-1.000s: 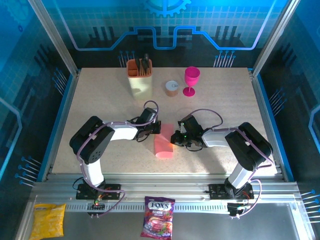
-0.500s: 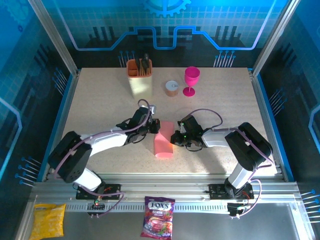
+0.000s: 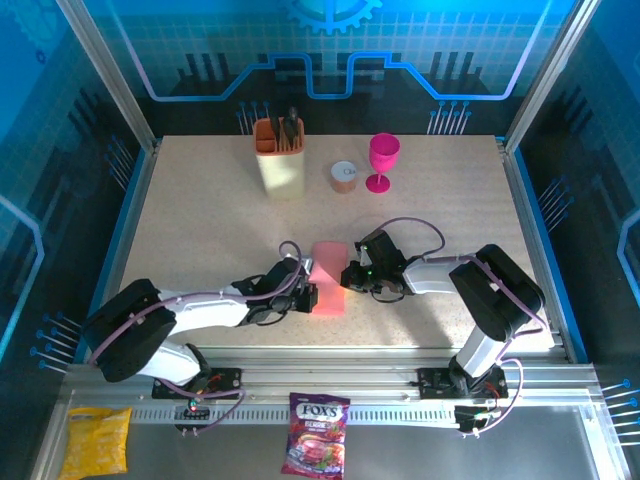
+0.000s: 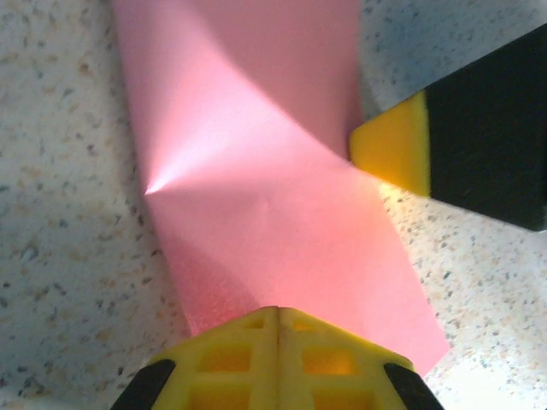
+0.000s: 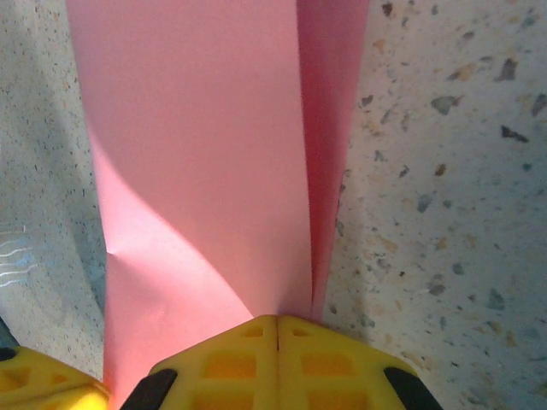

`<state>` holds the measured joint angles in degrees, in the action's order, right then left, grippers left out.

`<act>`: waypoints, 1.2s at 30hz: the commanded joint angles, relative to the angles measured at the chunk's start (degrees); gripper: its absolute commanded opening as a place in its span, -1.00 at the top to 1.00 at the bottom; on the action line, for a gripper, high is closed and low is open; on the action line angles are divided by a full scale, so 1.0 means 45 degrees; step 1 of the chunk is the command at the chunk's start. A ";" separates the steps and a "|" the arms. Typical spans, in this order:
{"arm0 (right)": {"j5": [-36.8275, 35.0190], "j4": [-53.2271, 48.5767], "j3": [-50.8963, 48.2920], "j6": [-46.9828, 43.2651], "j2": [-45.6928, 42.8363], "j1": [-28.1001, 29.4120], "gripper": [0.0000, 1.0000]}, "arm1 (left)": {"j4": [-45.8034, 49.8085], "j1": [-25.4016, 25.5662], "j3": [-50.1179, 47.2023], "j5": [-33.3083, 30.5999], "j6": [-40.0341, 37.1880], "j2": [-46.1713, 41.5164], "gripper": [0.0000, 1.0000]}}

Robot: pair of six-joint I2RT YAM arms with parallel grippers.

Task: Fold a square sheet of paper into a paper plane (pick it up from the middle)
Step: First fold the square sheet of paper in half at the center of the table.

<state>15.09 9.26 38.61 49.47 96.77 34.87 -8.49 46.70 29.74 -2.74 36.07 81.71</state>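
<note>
- Top view: the thin salmon-pink sheet of paper, partly folded, is lying mid-way across the speckled beige table, toward its 6 o'clock edge. The left gripper is pressing its 7 o'clock corner and the right gripper its 3 o'clock edge. Free tabletop is lying toward 9 and 12 o'clock.
- Left wrist: your jaws are fully together, bearing down rather than visibly pinching. Dragging risks skewing the crease or bumping the other finger nearby.
- Right wrist: closed tips are sitting on the fold's end, so lifting risks the flap springing open.
</note>
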 commanded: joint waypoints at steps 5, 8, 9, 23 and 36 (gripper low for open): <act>-0.1086 -0.1831 -0.0387 -0.0236 0.0904 0.0298 1.00 | -0.0651 0.0225 -0.0771 -0.0433 0.0504 0.0391 1.00; -0.1069 -0.1793 -0.0399 -0.0251 0.0935 0.0311 1.00 | -0.0574 0.0227 -0.0979 -0.0582 0.0591 0.0398 1.00; -0.1030 -0.1791 -0.0396 -0.0242 0.0960 0.0322 1.00 | -0.0593 0.0248 -0.1041 -0.0582 0.0620 0.0360 1.00; -0.1051 -0.1890 -0.0431 -0.0288 0.0840 0.0318 1.00 | 0.0548 0.0262 -0.0141 -0.0226 0.0558 -0.1788 1.00; -0.1029 -0.1940 -0.0333 -0.0334 0.0957 0.0318 1.00 | -0.1376 0.0926 -0.1028 0.0210 0.1248 -0.0048 1.00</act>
<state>15.20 9.21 38.81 49.23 96.95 34.87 -11.92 50.00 26.96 -2.90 39.62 79.68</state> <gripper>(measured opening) 0.061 0.052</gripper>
